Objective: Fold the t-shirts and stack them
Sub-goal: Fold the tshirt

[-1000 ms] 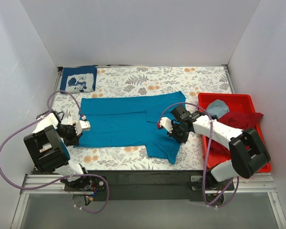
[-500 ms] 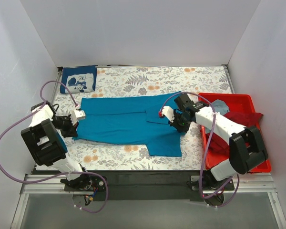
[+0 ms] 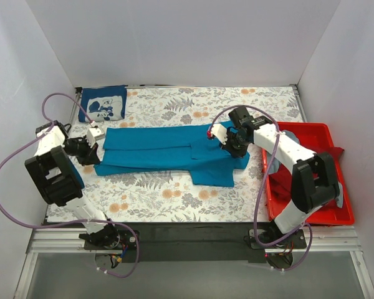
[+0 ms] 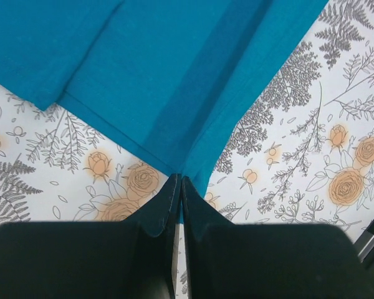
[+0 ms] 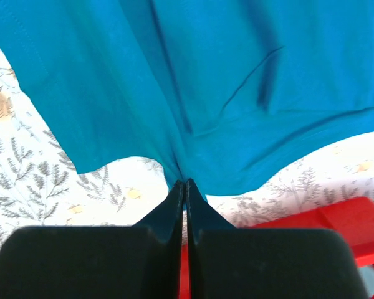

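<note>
Teal t-shirt (image 3: 168,149) is being held stretched lengthwise, part-folded, on floral table (image 3: 156,198). Its ends are being pinched by fully closed jaws of left gripper (image 4: 179,180) & right gripper (image 5: 186,182). Risk: thin edge grip being lost under tension, w/ fold being skewed.

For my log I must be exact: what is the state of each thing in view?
teal t-shirt: folded lengthwise, gripped at both ends.
navy t-shirt: folded, far left corner.
left tool: shut on teal t-shirt.
right tool: shut on teal t-shirt.
red bin: holds dark red cloth.
</note>
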